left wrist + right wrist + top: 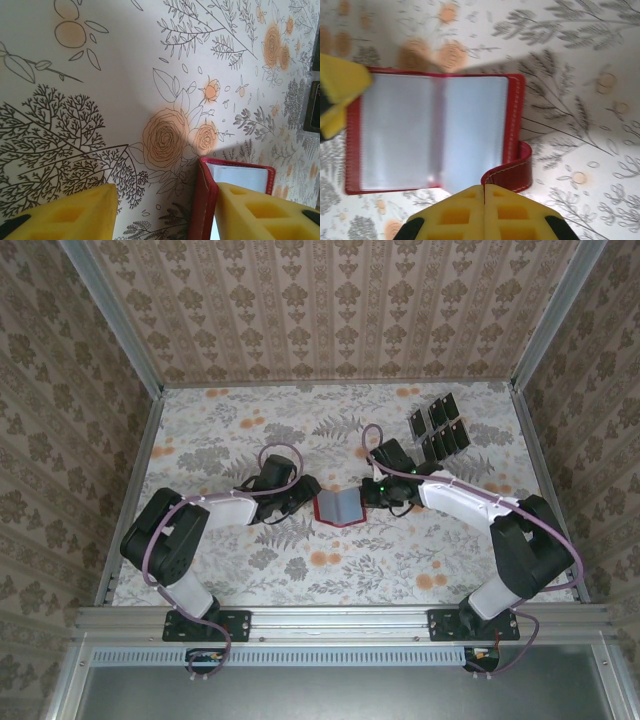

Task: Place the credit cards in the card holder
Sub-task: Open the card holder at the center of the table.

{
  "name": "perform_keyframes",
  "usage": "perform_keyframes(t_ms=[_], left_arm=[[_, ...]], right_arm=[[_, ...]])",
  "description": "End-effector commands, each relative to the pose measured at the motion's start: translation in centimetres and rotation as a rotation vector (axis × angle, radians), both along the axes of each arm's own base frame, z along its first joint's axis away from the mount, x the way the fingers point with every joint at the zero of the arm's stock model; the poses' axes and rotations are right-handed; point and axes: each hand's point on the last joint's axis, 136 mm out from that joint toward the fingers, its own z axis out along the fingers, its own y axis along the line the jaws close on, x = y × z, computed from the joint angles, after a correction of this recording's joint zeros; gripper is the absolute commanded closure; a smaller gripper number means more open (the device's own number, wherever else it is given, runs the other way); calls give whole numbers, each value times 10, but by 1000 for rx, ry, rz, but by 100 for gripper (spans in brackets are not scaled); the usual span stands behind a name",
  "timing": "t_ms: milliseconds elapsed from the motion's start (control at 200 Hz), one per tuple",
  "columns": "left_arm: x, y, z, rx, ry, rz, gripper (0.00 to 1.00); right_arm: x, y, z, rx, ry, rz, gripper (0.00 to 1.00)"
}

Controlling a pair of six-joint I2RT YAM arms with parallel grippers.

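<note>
The card holder [338,507] lies open at mid-table, red-bordered with a greyish-blue inside [435,135]. My left gripper [310,492] is at its left edge. Its jaws stand wide apart [165,192], the right finger [250,210] against the holder's raised red cover [202,200] and bare cloth between the fingers. My right gripper [368,498] is at the holder's right side, its yellow fingers shut together [484,187] on the end of the curled red tab [512,172]. The credit cards [437,428], small and black, lie in rows at the far right, apart from both grippers.
A floral cloth [250,430] covers the table, with metal rails [140,470] along its sides and patterned walls behind. Two dark card edges [315,112] show at the right border of the left wrist view. The left gripper's yellow finger [340,85] overlaps the holder's left edge.
</note>
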Motion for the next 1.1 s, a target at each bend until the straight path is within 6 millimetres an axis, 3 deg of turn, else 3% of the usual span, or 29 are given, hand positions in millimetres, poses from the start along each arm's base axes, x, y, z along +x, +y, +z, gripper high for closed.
perform_keyframes(t_ms=[0,130,280,370,540,640,670,805,885,1095], left_arm=[[0,2,1,13,-6,6,48],[1,1,-2,18,-1,1,50],[0,4,-4,30,-2,-2,50],[1,7,-5,38,-3,-1,49],[3,11,-5,47,-10,-11,49],[5,12,-3,49,-15,-18,49],[5,12,-3,50,-19,-20,48],[9,10,3,39,-34,-33,46],[10,9,9,39,-44,-45,43],[11,11,21,57,-70,-63,35]], right_arm=[[4,-7,-2,5,-19,-38,100],[1,-12,-12,-12,-2,-51,100],[-1,-29,-26,-44,27,-95,61],[-3,-39,-29,-44,33,-123,52],[-6,-38,-2,17,-8,-137,50],[-9,-28,18,73,-36,-122,51],[-9,-25,33,100,-71,-115,51],[-10,-3,51,150,-89,-68,53],[-7,11,56,177,-96,-41,54],[-1,37,21,176,-22,0,60]])
